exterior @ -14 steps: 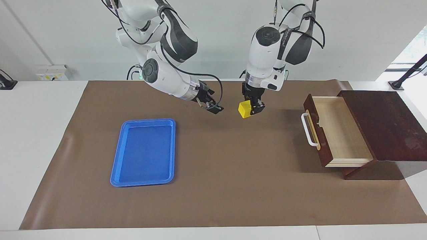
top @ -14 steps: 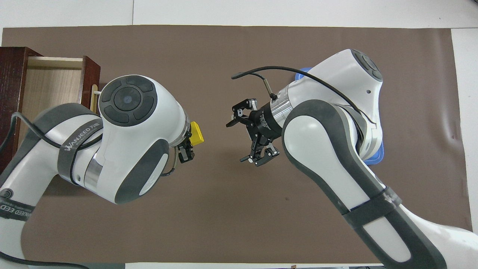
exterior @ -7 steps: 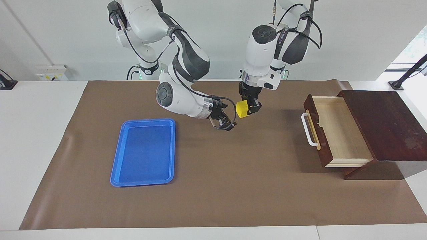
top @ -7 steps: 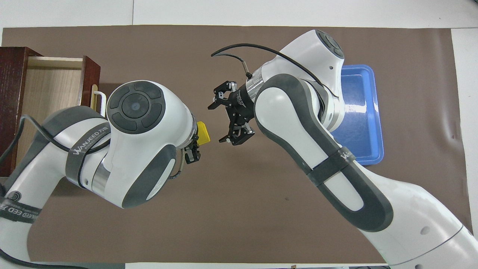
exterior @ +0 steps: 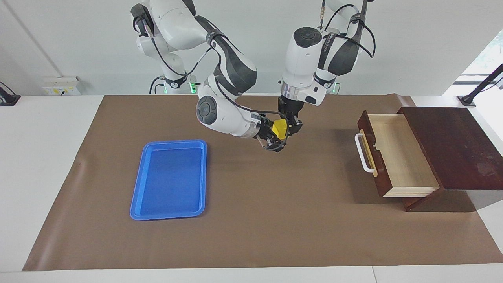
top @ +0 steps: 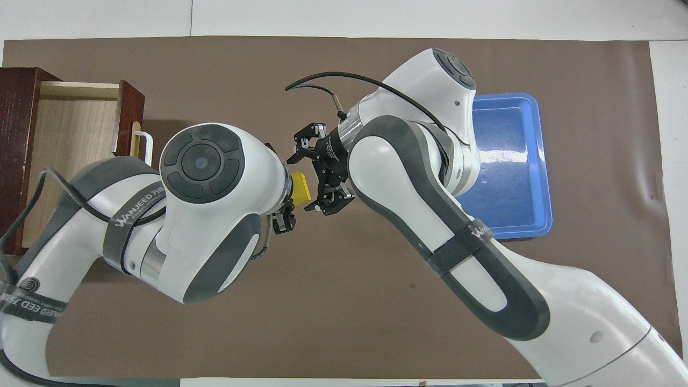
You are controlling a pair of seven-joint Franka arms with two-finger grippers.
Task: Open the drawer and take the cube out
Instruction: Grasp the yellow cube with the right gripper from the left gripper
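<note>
Yellow stands out at the middle of the scene: the cube (exterior: 279, 128) hangs in the air, pinched in the left claw (exterior: 289, 129), which points straight down over the brown mat (exterior: 251, 220) covering the tabletop (exterior: 43, 157). The right claw (exterior: 274, 137) comes in from the side, its fingers spread wide to either side of the cube. Whether they already touch the cube is hard to judge from this height; they look just beside it, not yet clamped.

Well away from both claws, at the left arm's end of the tabletop, the drawer (exterior: 397, 153) stands pulled out of its dark wooden box (exterior: 456, 149). Its white bar handle (exterior: 363, 153) faces the claws, and its pale interior shows nothing inside. At the right arm's end, apart from the claws, lies a flat blue tray (exterior: 169, 179), also bare.

Judged from this, opening the drawer and lifting the cube out are done. What seems left is a hand-over to the right claw and setting the cube down, probably in the tray.
</note>
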